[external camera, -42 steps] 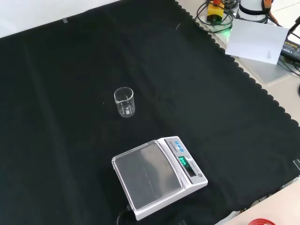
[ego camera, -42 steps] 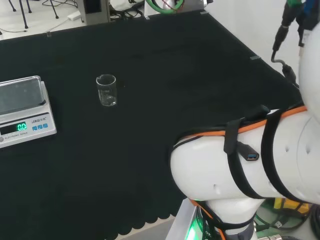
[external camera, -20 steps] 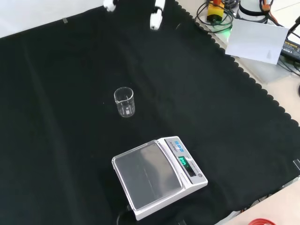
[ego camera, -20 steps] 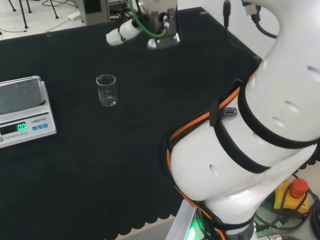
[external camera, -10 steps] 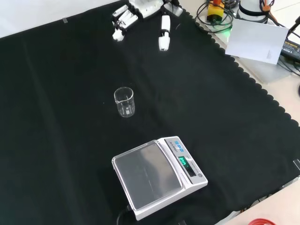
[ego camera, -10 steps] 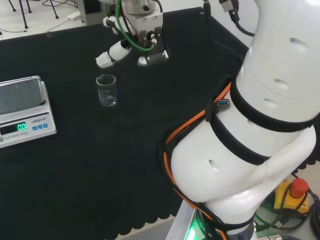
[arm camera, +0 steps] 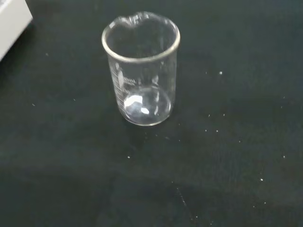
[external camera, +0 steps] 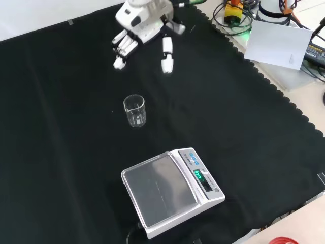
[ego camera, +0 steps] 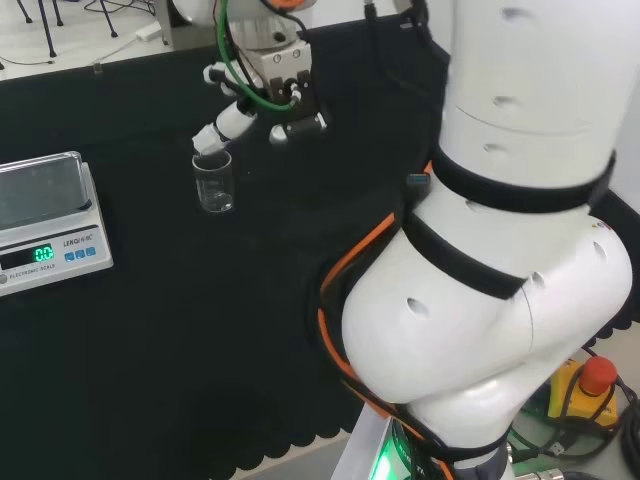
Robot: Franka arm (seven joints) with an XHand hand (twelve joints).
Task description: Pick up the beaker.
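- Hand (external camera: 143, 23) is released: fingers (external camera: 121, 50) straight and spread apart from the thumb (external camera: 166, 55), nothing in it, from what I can see.
- Front view: it comes in from the top and hangs above the black cloth, on the far side of the beaker (external camera: 134, 110), well apart from it.
- Head view: hand (ego camera: 262, 83) sits just right of the beaker (ego camera: 213, 181) and higher in the picture. One fingertip overlaps the rim line there, but I can't tell contact from that angle, and the front view shows a clear gap.
- Beaker is clear glass, upright on the desk (external camera: 238, 122), spout toward the near left in the front view. Looks empty to me in the wrist view (arm camera: 141, 71), where I see printed markings on its wall.
- Scale (external camera: 170, 190) with a steel pan stands nearer than the beaker in the front view, apart from it, green display lit. In the head view the scale (ego camera: 45, 222) is left of the beaker.
- White arm link (ego camera: 500, 250) covers the right of the head view.
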